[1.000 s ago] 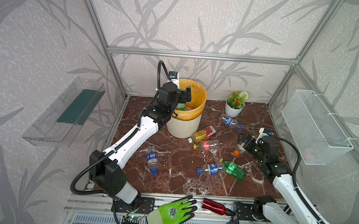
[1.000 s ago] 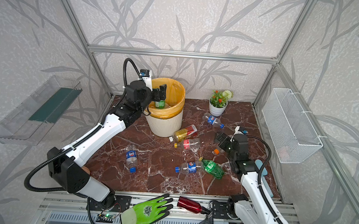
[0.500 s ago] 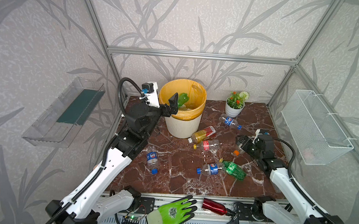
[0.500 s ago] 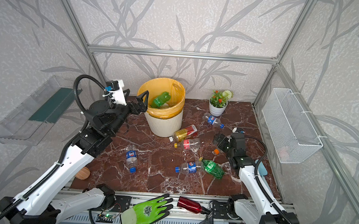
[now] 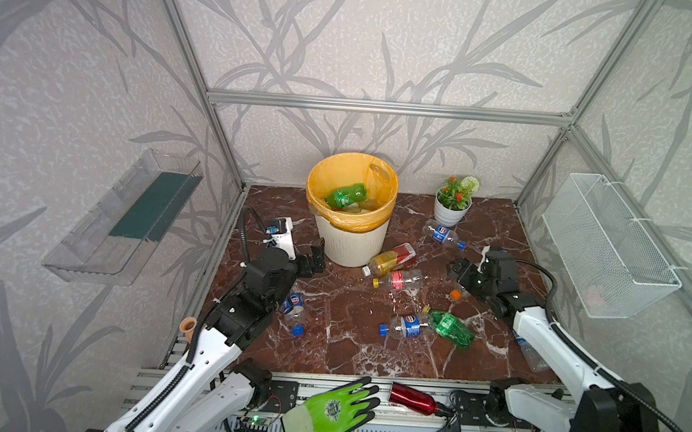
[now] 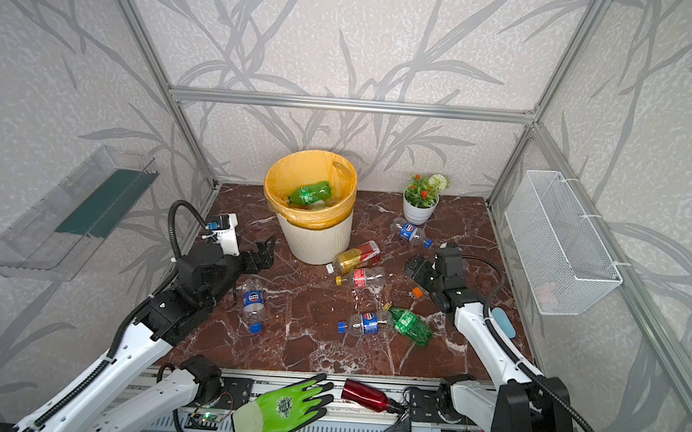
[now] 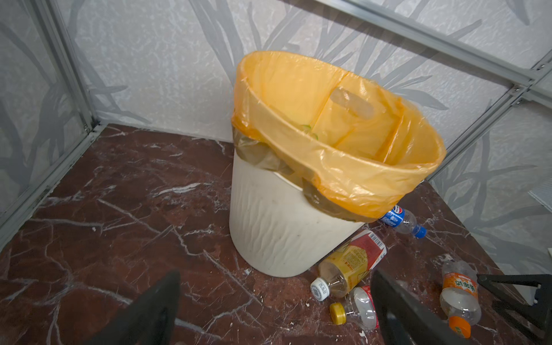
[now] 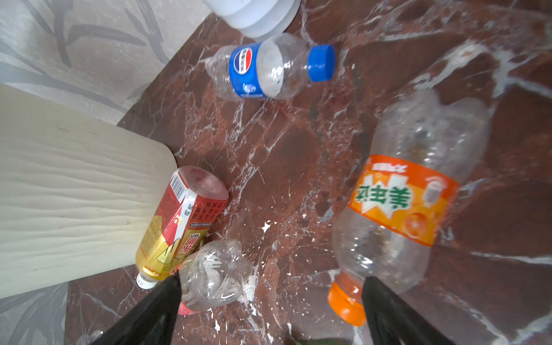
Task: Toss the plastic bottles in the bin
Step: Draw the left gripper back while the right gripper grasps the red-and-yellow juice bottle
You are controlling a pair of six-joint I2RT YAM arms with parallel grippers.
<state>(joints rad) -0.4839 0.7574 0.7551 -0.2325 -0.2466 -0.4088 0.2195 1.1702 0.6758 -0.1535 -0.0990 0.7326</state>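
The bin, cream with a yellow liner, stands at the back; a green bottle lies inside it. My left gripper hangs open and empty, left of the bin. My right gripper is open just over an orange-labelled bottle, whose orange cap lies by one finger. A yellow-and-red-labelled bottle and a red-labelled one lie against the bin's right side. Blue-labelled bottles and a green bottle lie on the floor.
A white flower pot stands right of the bin. A green glove and a red metal bottle lie on the front rail. A wire basket hangs on the right wall, a clear shelf on the left.
My left gripper let the green bottle drop into the bin, then drew back and sank a little, left of it. My right gripper edged closer to the orange-labelled bottle.
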